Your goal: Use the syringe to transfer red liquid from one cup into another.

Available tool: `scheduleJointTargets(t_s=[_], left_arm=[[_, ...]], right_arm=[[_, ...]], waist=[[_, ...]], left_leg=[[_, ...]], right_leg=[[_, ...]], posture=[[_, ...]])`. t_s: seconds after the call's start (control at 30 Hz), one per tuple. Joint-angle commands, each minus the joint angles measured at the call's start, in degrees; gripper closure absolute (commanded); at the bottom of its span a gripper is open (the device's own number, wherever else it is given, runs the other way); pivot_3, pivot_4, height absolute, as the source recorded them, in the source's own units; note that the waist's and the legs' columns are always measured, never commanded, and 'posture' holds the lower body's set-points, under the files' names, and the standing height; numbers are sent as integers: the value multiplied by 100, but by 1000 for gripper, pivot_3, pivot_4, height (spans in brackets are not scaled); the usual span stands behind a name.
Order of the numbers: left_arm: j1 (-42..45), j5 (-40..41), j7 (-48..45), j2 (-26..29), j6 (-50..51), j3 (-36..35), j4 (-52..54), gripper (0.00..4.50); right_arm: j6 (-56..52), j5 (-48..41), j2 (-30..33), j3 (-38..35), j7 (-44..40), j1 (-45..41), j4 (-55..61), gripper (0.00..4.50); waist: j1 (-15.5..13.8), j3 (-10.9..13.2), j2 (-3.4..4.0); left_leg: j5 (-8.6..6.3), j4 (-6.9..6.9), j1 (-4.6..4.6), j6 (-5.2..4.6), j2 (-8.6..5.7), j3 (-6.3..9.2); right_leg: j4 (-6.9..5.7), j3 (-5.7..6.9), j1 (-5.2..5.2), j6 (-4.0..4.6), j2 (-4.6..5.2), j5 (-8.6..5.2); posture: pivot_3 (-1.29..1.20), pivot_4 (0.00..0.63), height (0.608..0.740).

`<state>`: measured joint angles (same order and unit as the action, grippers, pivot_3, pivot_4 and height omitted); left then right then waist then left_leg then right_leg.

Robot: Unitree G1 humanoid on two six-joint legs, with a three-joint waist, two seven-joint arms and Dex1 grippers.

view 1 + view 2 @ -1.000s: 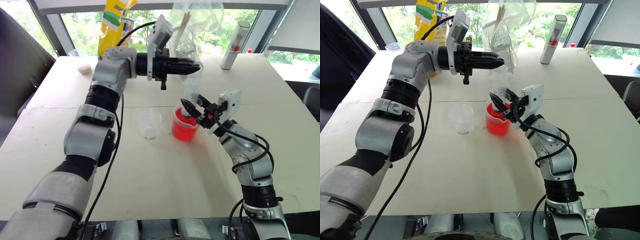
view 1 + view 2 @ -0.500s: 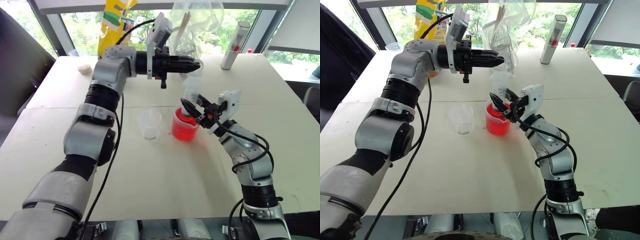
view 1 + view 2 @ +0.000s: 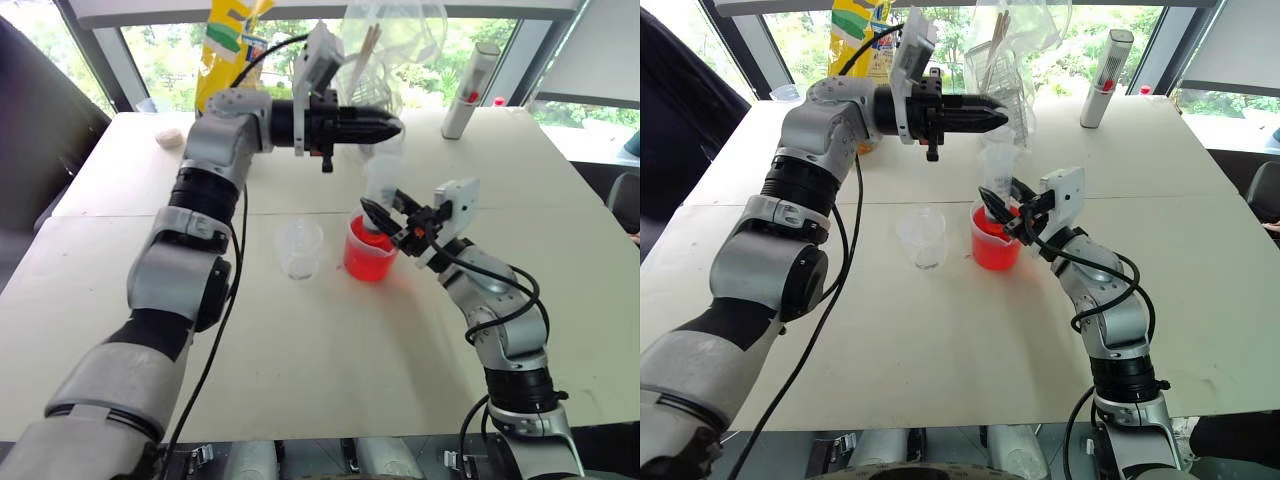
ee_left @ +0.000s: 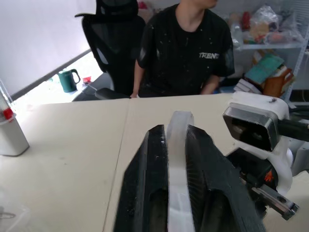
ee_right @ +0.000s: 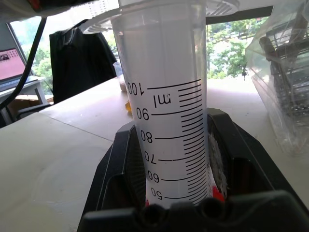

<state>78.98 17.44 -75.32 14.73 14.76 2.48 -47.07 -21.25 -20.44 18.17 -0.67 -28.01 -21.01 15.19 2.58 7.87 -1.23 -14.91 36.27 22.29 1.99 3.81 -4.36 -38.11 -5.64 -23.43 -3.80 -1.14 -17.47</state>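
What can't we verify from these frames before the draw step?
- Tip of the large clear graduated syringe: hidden inside the clear spouted beaker of red liquid in both eye views; submersion depth unknown.
- Fill level in the barrel: right wrist view cuts off at the lower marks, blocked by the right tool.
- Left tool flanks the clear plunger top; actual contact unclear.
- Small plain clear plastic cup: too small to tell whether dry.

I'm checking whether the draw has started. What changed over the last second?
The left gripper rose slightly. The left gripper is still level at the top of the syringe. The right gripper stays clamped on its barrel, with the tip down in the beaker of red liquid. The small cup stands beside it, apart and unmoved.
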Motion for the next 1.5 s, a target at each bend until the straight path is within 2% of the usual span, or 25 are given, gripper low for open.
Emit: scheduleJointTargets(t_s=[0.03,0.17,0.43,0.67,0.97,1.1,1.2,1.33,1.5], left_arm=[[118,142,61,65,-71,-225,409,1806],[5,124,48,116,-19,-232,572,25],[-46,305,142,473,253,-524,700,25],[-325,303,229,1097,473,-673,833,25],[-815,197,325,1609,575,-649,1082,25],[-820,187,398,1729,554,-678,1076,25],[-819,194,437,1788,537,-691,1080,25],[-842,239,450,1914,638,-702,1233,25],[-883,312,466,2017,814,-704,1481,25]], right_arm=[[-88,-44,85,-40,-17,-81,242,3100],[-139,-75,116,-110,37,-154,365,3100],[-201,-101,105,-129,113,-261,416,3100],[-285,-196,114,-210,196,-441,501,3100],[-889,-531,272,-279,188,-1591,723,3100],[-1186,-950,-164,-27,133,-2058,635,3100],[-1157,-953,-491,185,102,-2148,427,3100],[-624,-625,-914,691,-115,-1973,-157,3100],[139,-174,-1053,994,-420,-1764,-869,3100]], waist=[[-4,0,0],[-7,0,0],[12,0,0],[4,0,0],[-2,0,0],[12,0,0],[4,0,0],[5,-2,-4],[-1,-3,-4]], left_leg=[[0,0,0,0,0,0],[0,1,1,0,0,-1],[0,0,-3,0,1,0],[0,1,-2,1,2,-1],[1,4,-1,3,4,-2],[1,2,-1,2,4,-1],[1,2,-2,2,6,1],[1,7,1,2,5,-2],[2,9,3,3,4,-1]], right_leg=[[0,0,0,0,0,0],[0,0,1,0,0,0],[-2,0,1,0,-2,0],[-3,0,1,0,0,0],[-7,2,-1,0,2,0],[-6,3,-1,1,2,0],[-9,4,-1,1,1,0],[-9,4,-1,1,6,0],[-8,6,-1,1,8,0]], posture=[[0,150,739],[0,150,739],[0,150,739],[0,150,739],[0,150,739],[0,150,739],[0,150,739],[0,150,739],[0,150,739]])
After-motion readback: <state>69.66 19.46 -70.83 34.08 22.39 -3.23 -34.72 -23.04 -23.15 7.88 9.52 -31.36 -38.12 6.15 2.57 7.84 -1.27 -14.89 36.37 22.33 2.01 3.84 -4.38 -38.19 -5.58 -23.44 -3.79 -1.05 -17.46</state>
